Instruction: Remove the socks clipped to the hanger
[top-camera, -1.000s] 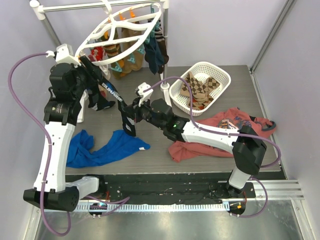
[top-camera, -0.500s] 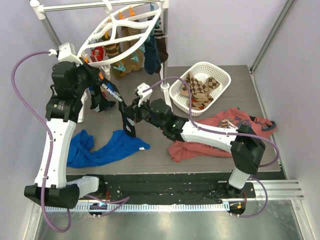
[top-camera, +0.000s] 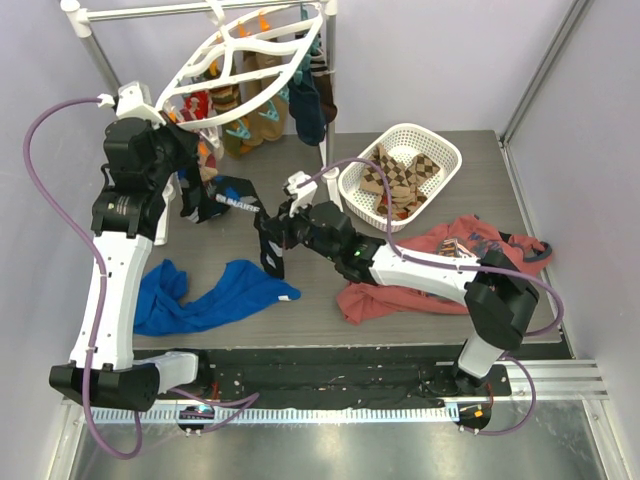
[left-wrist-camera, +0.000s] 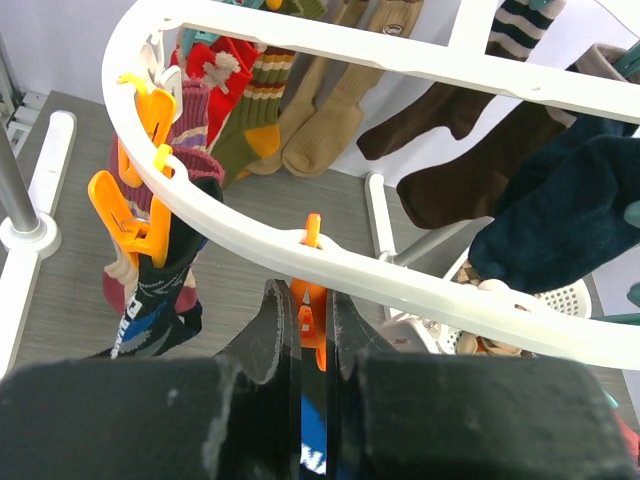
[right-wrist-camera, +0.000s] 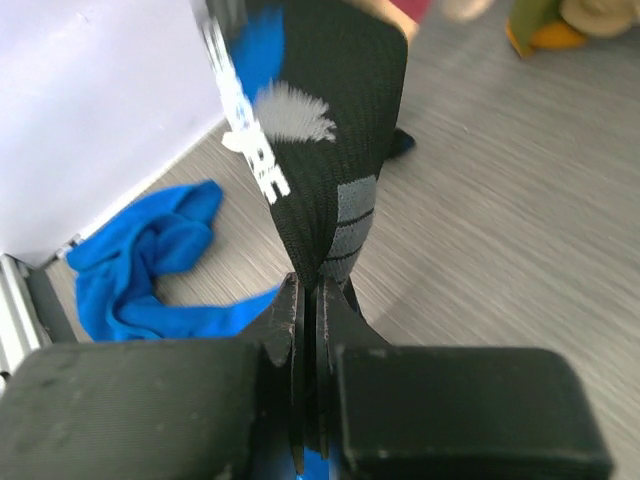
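The white oval hanger (top-camera: 250, 55) hangs tilted from the rail, with several socks (top-camera: 270, 105) clipped under it. In the left wrist view its ring (left-wrist-camera: 250, 238) crosses the frame, with brown (left-wrist-camera: 470, 180), navy (left-wrist-camera: 560, 210), tan (left-wrist-camera: 330, 110) and red socks (left-wrist-camera: 225, 75) behind. My left gripper (top-camera: 203, 160) (left-wrist-camera: 312, 318) is shut on an orange clip (left-wrist-camera: 312, 295) under the ring. A black sock with blue and white print (top-camera: 240, 205) has come off that clip and hangs from my right gripper (top-camera: 272, 245) (right-wrist-camera: 310, 300), which is shut on its lower end (right-wrist-camera: 320, 150).
A white lattice basket (top-camera: 400, 127) with argyle socks stands at the back right. A red shirt (top-camera: 440, 270) lies front right, and a blue shirt (top-camera: 215, 295) (right-wrist-camera: 150, 270) front left. The metal rail stand (top-camera: 100, 60) is behind the left arm. Another black sock (left-wrist-camera: 160, 300) hangs from an orange clip (left-wrist-camera: 130, 215).
My right gripper has moved right and slightly nearer with the black sock, pulling it out to a flatter slant, free of the hanger. The left arm has shifted slightly toward the hanger rim.
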